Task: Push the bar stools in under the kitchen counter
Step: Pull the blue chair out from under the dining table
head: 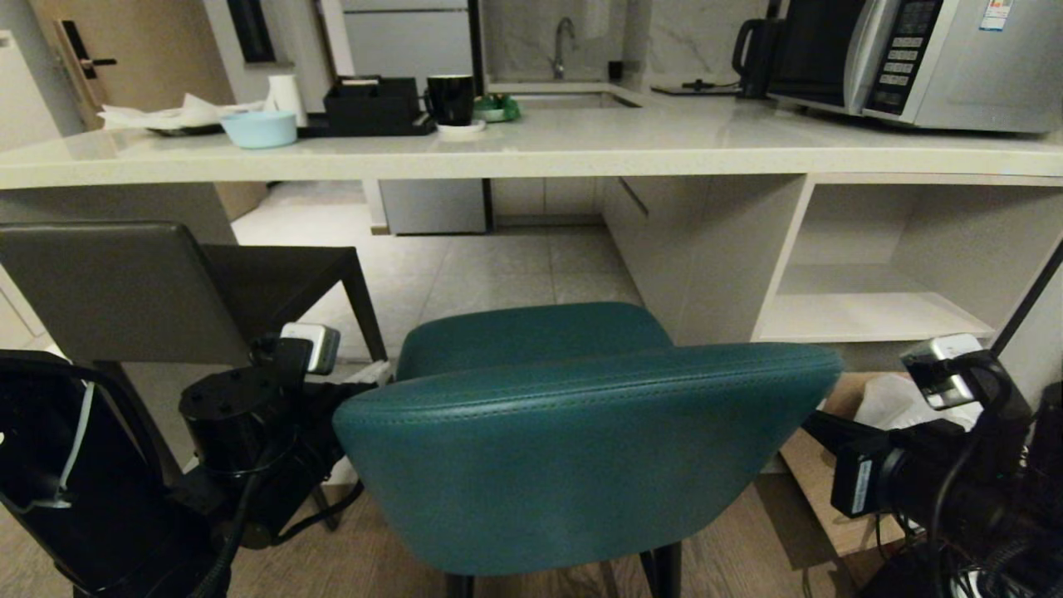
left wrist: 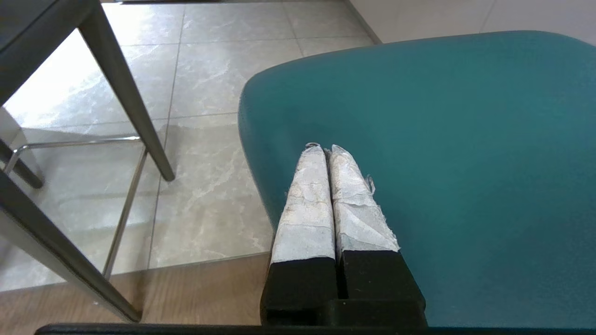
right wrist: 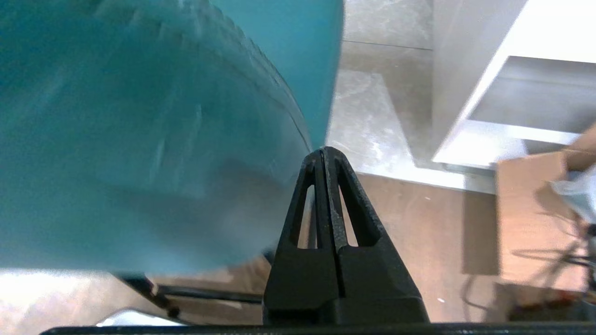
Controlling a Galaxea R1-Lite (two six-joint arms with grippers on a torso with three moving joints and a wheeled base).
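Note:
The teal bar stool [head: 581,448] stands right in front of me, its curved back toward me and its seat [head: 531,332] pointing at the kitchen counter [head: 531,145]. The dark grey bar stool [head: 124,291] stands to its left, partly under the counter. My left gripper [left wrist: 326,150] is shut, its taped fingers lying against the left part of the teal stool [left wrist: 442,163] back. My right gripper [right wrist: 324,152] is shut too, its tip at the right edge of the teal stool [right wrist: 139,130] back. In the head view both arms flank the stool, left arm [head: 249,415] and right arm [head: 913,473], the left gripper's taped fingers visible.
White open shelving [head: 897,266] fills the counter's right end. A cardboard box [head: 839,490] lies on the floor at the right. On the counter stand a microwave [head: 913,58], a kettle [head: 756,46], a black mug [head: 451,98] and a blue bowl [head: 259,129]. Tiled floor shows under the counter.

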